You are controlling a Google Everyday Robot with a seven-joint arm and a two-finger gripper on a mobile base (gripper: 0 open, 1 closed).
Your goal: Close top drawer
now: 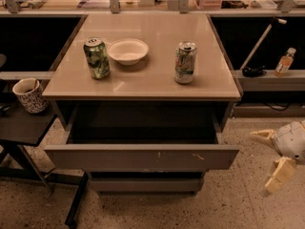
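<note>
The top drawer is a wide shallow grey metal drawer pulled partly out from under the tabletop. Its flat front has small pale scratch marks right of centre, and its inside is in shadow. My gripper is at the right edge of the view, to the right of the drawer front's right end and apart from it. Its two pale fingers are spread open and hold nothing.
The tabletop carries two drink cans and a white bowl. A lower drawer front sits beneath. A patterned mug stands on a dark side table at left. A bottle stands on a shelf at right.
</note>
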